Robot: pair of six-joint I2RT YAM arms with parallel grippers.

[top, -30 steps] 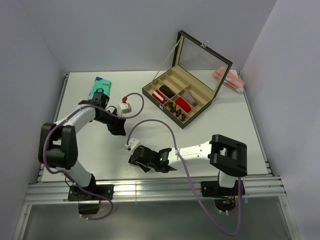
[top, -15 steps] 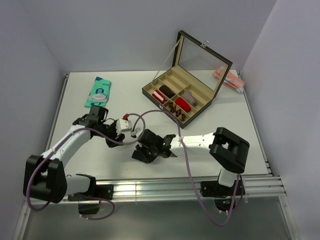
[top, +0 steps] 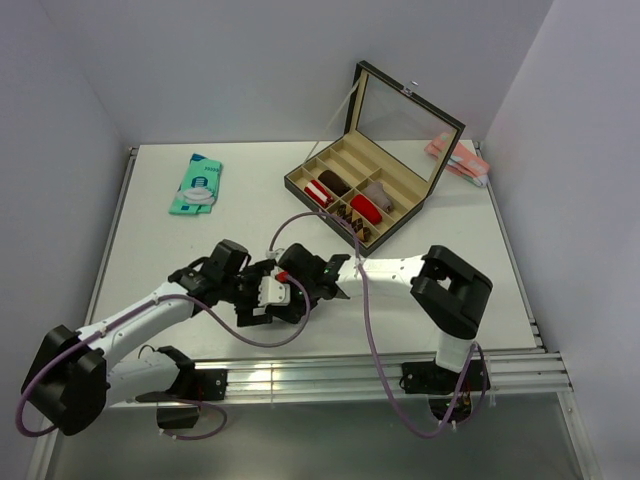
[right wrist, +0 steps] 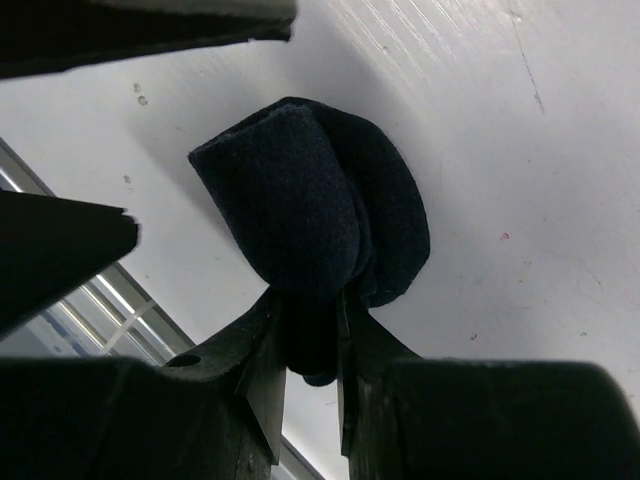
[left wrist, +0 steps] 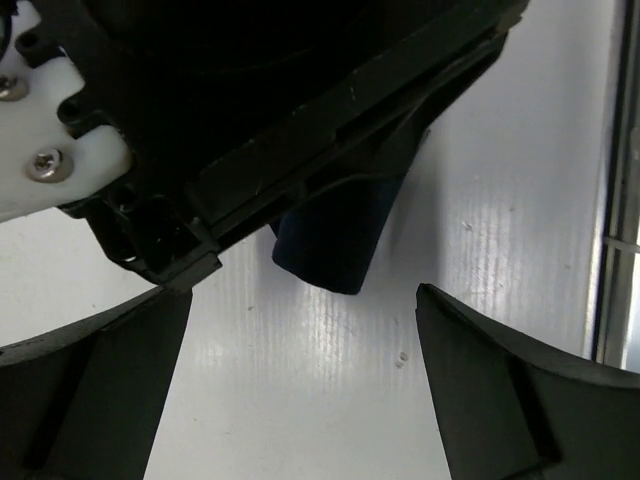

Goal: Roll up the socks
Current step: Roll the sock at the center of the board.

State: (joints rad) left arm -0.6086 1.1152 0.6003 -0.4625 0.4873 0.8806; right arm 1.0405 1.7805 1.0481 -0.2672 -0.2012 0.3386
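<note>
A navy sock (right wrist: pixel 310 220), folded into a stubby bundle, is pinched at one end between the fingers of my right gripper (right wrist: pixel 312 308), which is shut on it just above the white table. In the left wrist view the same sock (left wrist: pixel 335 245) pokes out below the right gripper's black body. My left gripper (left wrist: pixel 302 312) faces it, open wide, with only bare table between its fingers. From above, both grippers meet near the table's middle front, left (top: pixel 262 295) and right (top: pixel 298 280); the sock is hidden under them. A dark brown sock roll (top: pixel 339 183) lies in the box.
An open compartment box (top: pixel 400 215) with a raised lid stands at the back right, holding red, striped and brown rolls. A teal printed packet (top: pixel 197 184) lies at the back left. Pink items (top: pixel 455 157) sit by the right wall. The metal rail (top: pixel 320 375) runs along the near edge.
My left arm moved a little toward the front and its gripper opened wide. My right gripper barely moved and kept holding the navy sock.
</note>
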